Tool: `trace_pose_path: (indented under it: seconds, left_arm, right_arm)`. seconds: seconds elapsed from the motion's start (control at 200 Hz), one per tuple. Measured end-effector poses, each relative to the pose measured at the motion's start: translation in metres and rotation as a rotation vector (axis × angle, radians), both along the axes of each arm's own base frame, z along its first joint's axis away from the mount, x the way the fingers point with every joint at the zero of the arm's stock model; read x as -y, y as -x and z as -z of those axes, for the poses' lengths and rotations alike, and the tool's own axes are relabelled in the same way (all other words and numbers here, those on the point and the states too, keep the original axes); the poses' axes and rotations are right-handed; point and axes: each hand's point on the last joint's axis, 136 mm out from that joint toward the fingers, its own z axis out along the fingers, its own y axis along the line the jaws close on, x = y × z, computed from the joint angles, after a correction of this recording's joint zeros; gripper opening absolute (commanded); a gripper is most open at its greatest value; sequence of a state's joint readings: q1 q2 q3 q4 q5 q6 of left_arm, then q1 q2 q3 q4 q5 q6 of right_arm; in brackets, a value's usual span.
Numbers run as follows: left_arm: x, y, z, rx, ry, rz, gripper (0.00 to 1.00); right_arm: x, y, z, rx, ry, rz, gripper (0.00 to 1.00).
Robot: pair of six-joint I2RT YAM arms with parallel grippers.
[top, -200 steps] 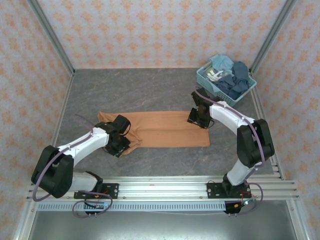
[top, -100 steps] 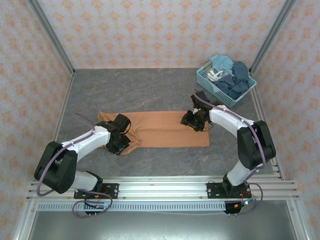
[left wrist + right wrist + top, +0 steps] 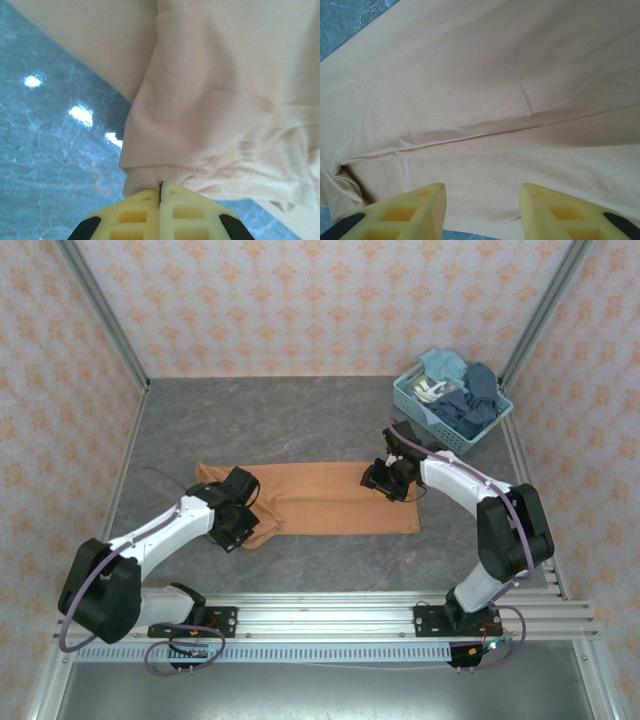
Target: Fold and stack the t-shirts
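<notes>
A: Where does the orange-tan t-shirt [image 3: 330, 498] lie?

B: Flat on the grey tabletop [image 3: 300, 420], about midway between its far and near edges, folded into one long strip that runs left to right. No chest print shows on the upper face.

A: State of the left hand [image 3: 236, 528]?

B: It sits at the strip's left end, toward the near edge. In the left wrist view, the left hand [image 3: 161, 186] has its yellow fingers [image 3: 137, 215] pressed together, with the stitched hem of the shirt [image 3: 210, 100] pinched at their tips and the cloth bunched just above them.

A: And the right hand [image 3: 378, 480]?

B: It is over the right part of the strip, about midway between its far and near edges. In the right wrist view, the right hand [image 3: 482, 192] has its fingers [image 3: 410, 212] spread apart, with smooth cloth [image 3: 485, 100] and one long crease between and beyond them.

A: Other items?

B: A pale blue lattice basket [image 3: 410, 403] in the far right corner, holding blue clothes [image 3: 468, 400], well apart from the shirt.
</notes>
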State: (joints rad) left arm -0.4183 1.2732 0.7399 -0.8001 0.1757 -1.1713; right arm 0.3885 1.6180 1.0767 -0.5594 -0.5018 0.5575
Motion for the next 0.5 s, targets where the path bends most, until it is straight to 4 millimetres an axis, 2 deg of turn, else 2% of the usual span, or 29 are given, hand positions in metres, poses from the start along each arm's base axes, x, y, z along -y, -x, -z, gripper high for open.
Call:
trace_pose_path:
  seconds: [0.345,0.5]
  left_arm:
    - [-0.014,0.034,-0.007,-0.084,-0.053,0.009,0.0]
    - [-0.021,0.043,-0.002,-0.114,-0.084,0.004,0.38]
  right_arm:
    - [0.0,0.0,0.0,0.0,0.0,0.0,0.42]
    - [0.0,0.0,0.001,-0.003,0.001,0.0,0.42]
